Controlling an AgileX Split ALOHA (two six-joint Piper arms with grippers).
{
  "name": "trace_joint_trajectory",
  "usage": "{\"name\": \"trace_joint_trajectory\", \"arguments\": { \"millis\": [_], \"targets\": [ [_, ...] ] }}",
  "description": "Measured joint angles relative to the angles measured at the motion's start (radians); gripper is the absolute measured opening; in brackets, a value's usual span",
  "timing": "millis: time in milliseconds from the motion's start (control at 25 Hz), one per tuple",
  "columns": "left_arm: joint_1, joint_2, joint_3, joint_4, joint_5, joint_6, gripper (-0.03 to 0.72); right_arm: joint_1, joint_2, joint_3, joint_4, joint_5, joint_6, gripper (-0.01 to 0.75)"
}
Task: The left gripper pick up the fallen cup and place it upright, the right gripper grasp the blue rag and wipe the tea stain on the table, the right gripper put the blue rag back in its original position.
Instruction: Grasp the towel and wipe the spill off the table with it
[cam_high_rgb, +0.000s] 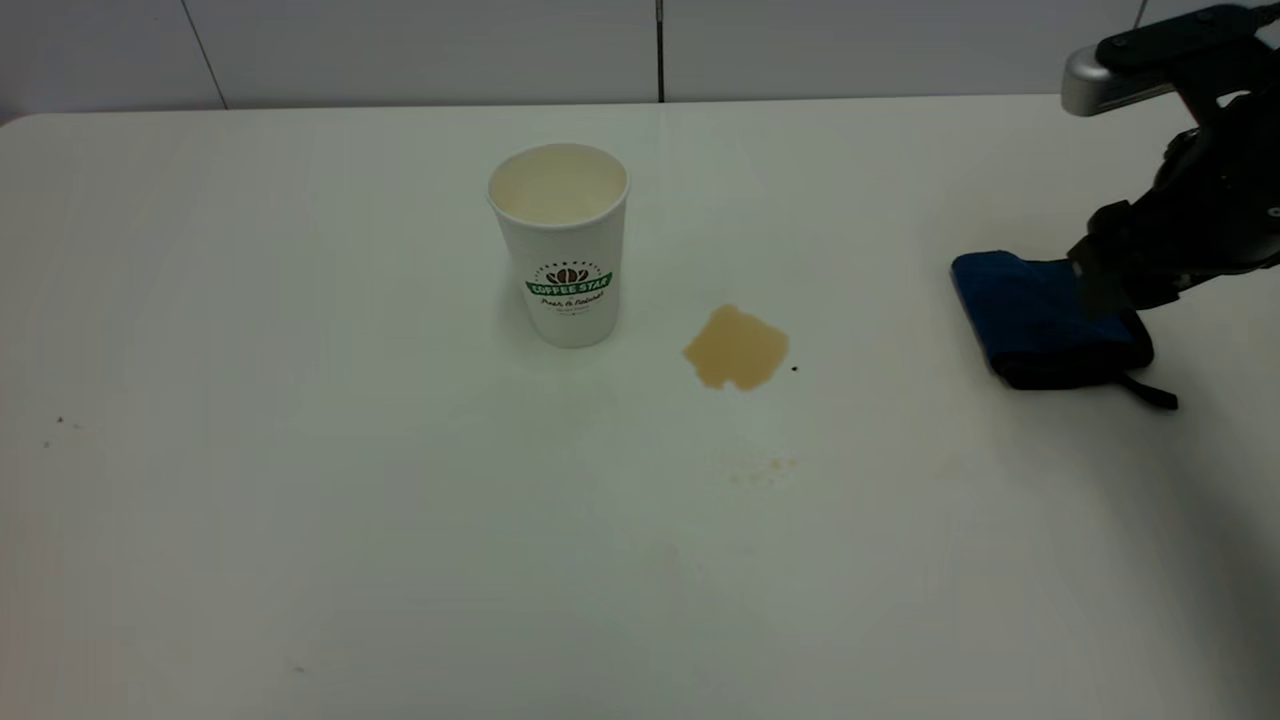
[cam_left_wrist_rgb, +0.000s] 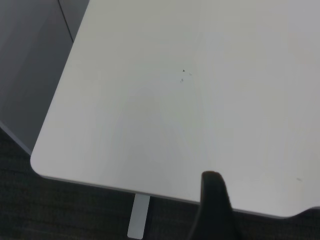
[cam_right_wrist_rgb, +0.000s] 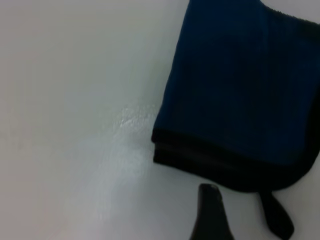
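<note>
Directly beneath the right gripper, at the table's far right side, lies the folded blue rag, and the gripper hangs low over the rag's near end, touching or almost touching the cloth; whether its fingers are apart or closed I cannot tell, since only one dark fingertip shows in the right wrist view, just beside the rag's dark hem. Well away from that gripper, toward the middle of the table, the tea stain sits unwiped, a tan patch with fainter specks nearer the camera. Farther still from the gripper stands the cup, upright, so the first step looks done. Wiping the stain and returning the rag are both left, and the grasp itself appears to be the step in hand. Inside the cup only pale wall shows; no liquid can be made out. Off the table's corner, the left gripper is parked, holding nothing visible, its fingers' spread not readable.
</note>
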Motion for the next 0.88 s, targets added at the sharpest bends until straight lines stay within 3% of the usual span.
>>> {"name": "trace_joint_trajectory", "arguments": {
  "millis": [320, 640, 720, 880],
  "targets": [
    [0.000, 0.000, 0.000, 0.000, 0.000, 0.000, 0.558, -0.008, 0.251, -0.300, 0.006, 0.063, -0.025, 0.577],
    [0.000, 0.000, 0.000, 0.000, 0.000, 0.000, 0.558, -0.041, 0.363, -0.402, 0.010, 0.079, -0.087, 0.548],
    [0.000, 0.000, 0.000, 0.000, 0.000, 0.000, 0.558, -0.040, 0.365, -0.404, 0.015, 0.094, -0.087, 0.467],
    [0.000, 0.000, 0.000, 0.000, 0.000, 0.000, 0.558, 0.001, 0.365, -0.409, 0.016, 0.123, -0.089, 0.132]
  ]
}}
